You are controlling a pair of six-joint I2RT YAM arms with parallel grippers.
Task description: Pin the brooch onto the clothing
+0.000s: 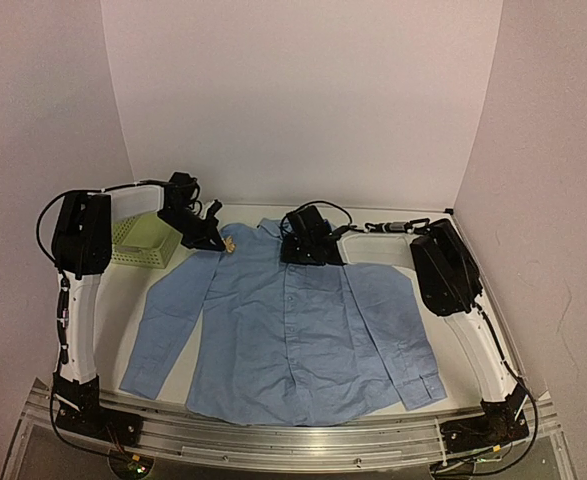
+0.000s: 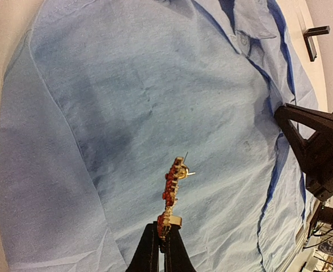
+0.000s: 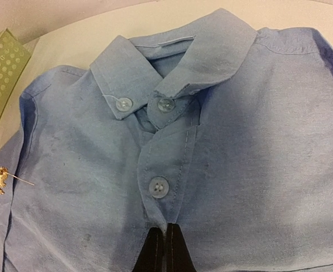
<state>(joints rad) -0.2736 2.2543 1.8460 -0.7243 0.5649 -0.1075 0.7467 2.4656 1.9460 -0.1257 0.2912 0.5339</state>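
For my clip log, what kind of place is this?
Likely a lab robot cell: plain white walls box in the table, left arm and right arm sit on a metal rail, shirt staged flat.

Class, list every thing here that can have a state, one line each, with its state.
shirt: laid flat, front up, placket buttoned.
brooch: held over the shirt's shoulder, pin open, not yet pinned.
left gripper: shut on the brooch.
right gripper: shut on the shirt's placket below the collar.
basket: upright beside the sleeve.
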